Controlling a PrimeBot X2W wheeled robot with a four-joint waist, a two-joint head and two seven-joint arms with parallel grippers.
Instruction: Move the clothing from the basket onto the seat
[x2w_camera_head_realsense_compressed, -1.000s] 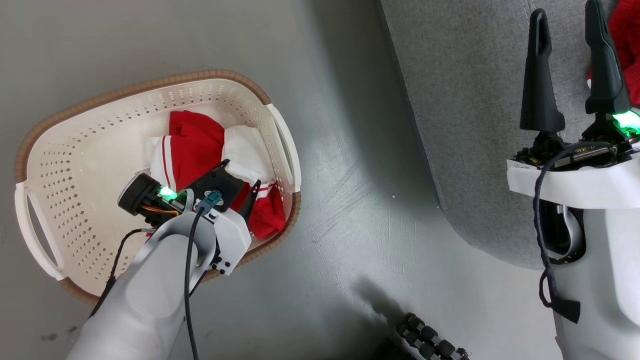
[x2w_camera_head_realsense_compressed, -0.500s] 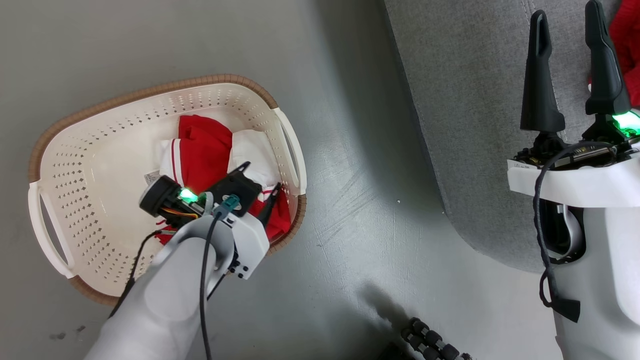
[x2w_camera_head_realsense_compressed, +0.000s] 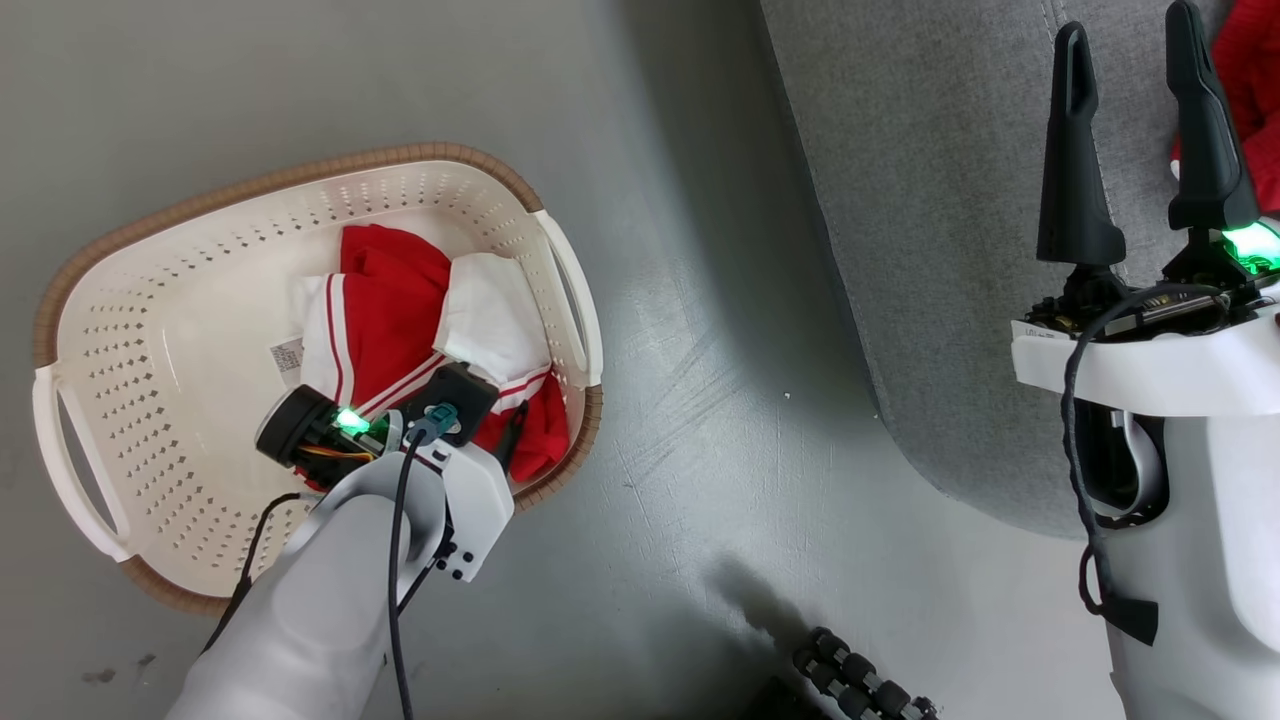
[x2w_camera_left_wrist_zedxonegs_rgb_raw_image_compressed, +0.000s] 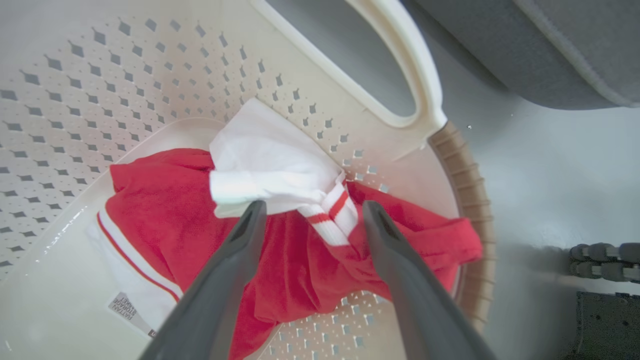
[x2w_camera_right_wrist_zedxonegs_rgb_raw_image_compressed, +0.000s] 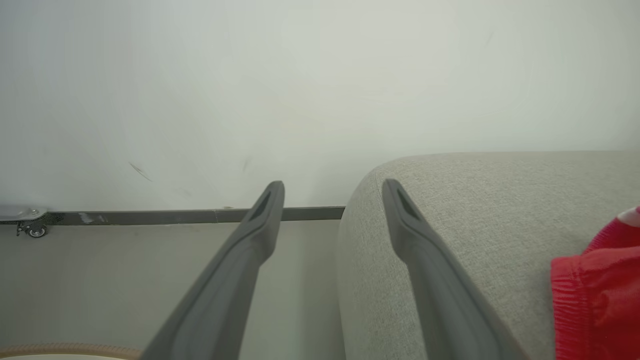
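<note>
The cream basket with a brown rim stands on the floor at the left. Red and white clothing lies bunched against its right wall. My left gripper hangs open just above that clothing, its fingers on either side of a white striped cuff, with nothing held. The grey seat fills the upper right. Above the seat's edge my right gripper stands open and empty. More red clothing lies on the seat, beside the right gripper's far finger.
A paper label lies on the basket bottom. Bare grey floor separates basket and seat. Black rollers of my base show at the bottom. A pale wall with a dark baseboard stands beyond the seat.
The head view swayed and came back. My left gripper has shifted slightly toward the basket's near rim, uncovering more of the white cloth. The right gripper has stayed put.
</note>
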